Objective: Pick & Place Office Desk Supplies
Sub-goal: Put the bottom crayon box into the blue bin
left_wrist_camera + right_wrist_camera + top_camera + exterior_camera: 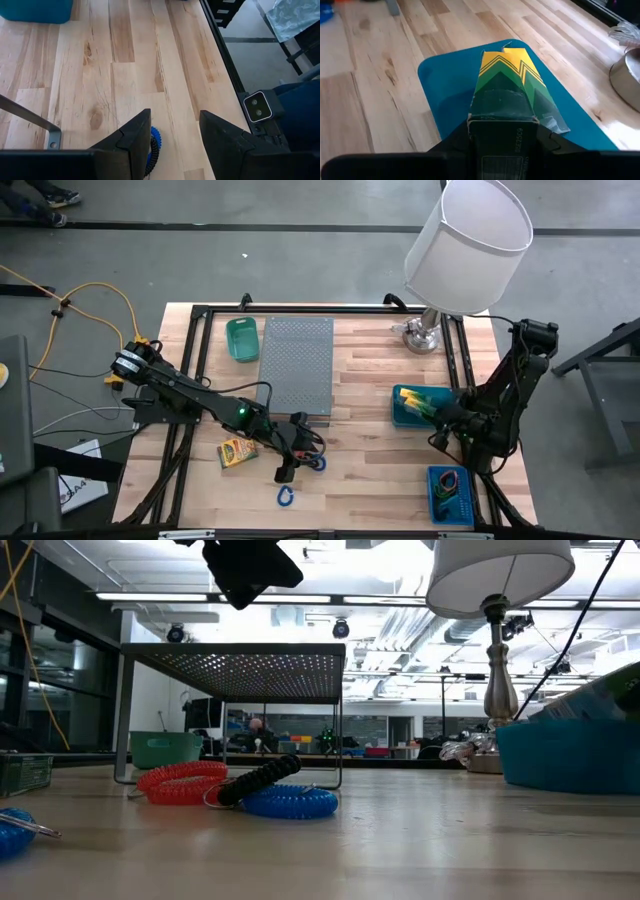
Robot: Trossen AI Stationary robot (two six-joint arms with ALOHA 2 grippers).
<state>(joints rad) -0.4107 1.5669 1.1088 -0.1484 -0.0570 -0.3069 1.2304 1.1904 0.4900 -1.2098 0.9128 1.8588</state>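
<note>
My left gripper (175,137) is open and hangs above the coiled rubber bands near the table's near edge (288,463). A red coil (185,783), a dark coil (260,780) and a blue coil (290,802) lie together on the wood. The blue coil (155,145) shows just beside one finger, below it. A yellow-green packet (237,452) lies flat to their left, and a blue loop clip (285,497) lies nearer the edge. My right gripper (505,145) is shut on another yellow-green packet (510,85) over a blue tray (445,85). My right gripper pinches the packet by its dark green end (502,117) between the two fingers, coming from the table's right and slanting down, along the packet's length. The yellow far end (502,52) points out over the blue tray; I cannot tell whether it rests there.
The grey perforated stand (297,365) stands just behind the coils, with a green bin (241,338) at its left. The lamp (465,240) stands at the far right. A second blue tray (450,495) with small items sits at the near right. Bare wood lies mid-table.
</note>
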